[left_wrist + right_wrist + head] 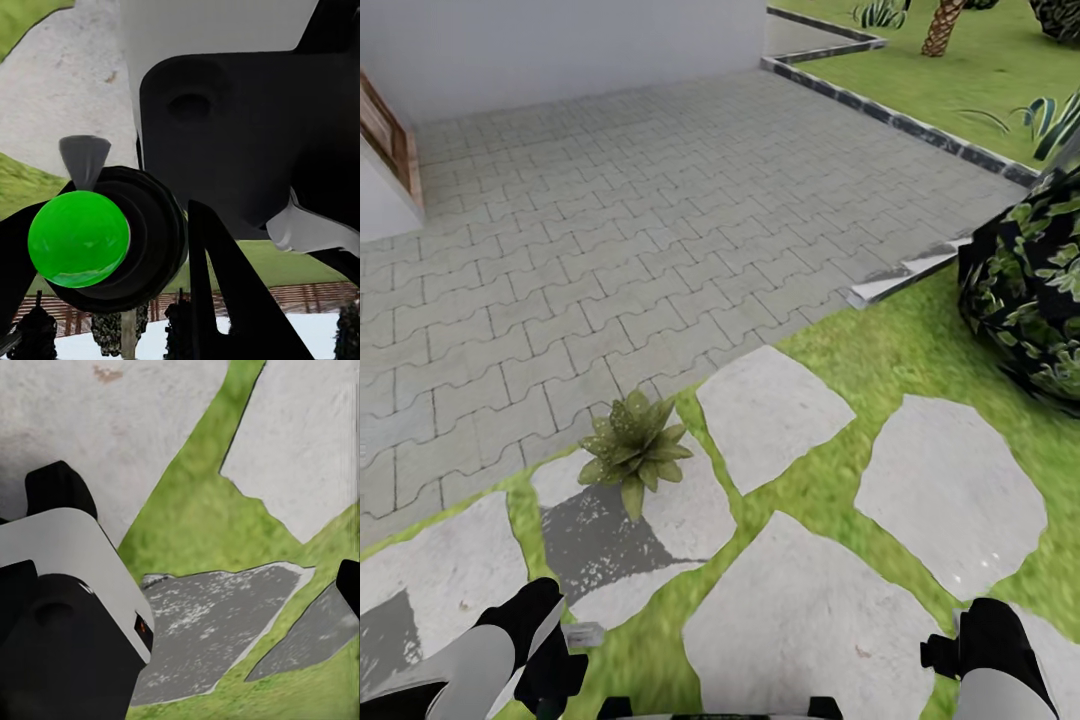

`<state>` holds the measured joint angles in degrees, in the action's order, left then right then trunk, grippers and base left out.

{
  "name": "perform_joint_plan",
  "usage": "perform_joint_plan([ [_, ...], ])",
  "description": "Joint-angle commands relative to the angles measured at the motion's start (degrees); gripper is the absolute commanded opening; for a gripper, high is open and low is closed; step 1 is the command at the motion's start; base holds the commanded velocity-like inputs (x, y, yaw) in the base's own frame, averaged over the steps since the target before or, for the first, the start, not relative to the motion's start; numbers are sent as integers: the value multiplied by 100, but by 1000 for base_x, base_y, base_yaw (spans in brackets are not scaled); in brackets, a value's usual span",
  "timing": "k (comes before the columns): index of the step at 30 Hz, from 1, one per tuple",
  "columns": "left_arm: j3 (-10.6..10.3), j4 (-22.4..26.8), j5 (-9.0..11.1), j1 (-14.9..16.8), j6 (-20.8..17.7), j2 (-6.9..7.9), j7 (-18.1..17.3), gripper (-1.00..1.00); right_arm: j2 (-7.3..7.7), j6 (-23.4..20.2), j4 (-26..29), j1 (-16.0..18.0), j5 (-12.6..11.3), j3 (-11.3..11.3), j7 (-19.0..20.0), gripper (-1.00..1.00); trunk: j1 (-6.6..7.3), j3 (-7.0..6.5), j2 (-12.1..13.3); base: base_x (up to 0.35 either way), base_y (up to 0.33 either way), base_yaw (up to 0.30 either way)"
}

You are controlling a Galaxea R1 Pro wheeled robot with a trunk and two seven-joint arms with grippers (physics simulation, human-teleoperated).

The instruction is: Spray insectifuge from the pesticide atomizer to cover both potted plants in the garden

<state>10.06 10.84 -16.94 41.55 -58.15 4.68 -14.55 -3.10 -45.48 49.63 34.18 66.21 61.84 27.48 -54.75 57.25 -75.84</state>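
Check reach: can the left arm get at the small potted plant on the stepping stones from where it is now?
Probably yes. The potted plant sits in the open on a stepping stone, ahead of the left gripper, with nothing standing between them. The head view shows the arm low at the frame's edge, so it would need extending forward.

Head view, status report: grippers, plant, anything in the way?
Left gripper low at frame edge, jaw state unclear; right gripper also low in view. One potted plant ahead on stepping stone. Path to it open; dark bush off right.

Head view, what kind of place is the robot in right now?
Most likely a home garden or yard: a lawn set with irregular stepping stones, grey interlocking paving beside a pale wall, and a small potted plant at the paving's edge.
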Motion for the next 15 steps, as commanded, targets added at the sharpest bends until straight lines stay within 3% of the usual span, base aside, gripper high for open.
perform_joint_plan([
  [1,32,6,-67,2,-21,-2,-34,-100,-5,4,12,5,61,21,56,100,-3,8,-2,195,-19,213],
  [15,22,6,-81,2,-21,-2,-8,-100,-5,4,12,9,63,21,56,100,-3,71,-2,16,-2,213],
])
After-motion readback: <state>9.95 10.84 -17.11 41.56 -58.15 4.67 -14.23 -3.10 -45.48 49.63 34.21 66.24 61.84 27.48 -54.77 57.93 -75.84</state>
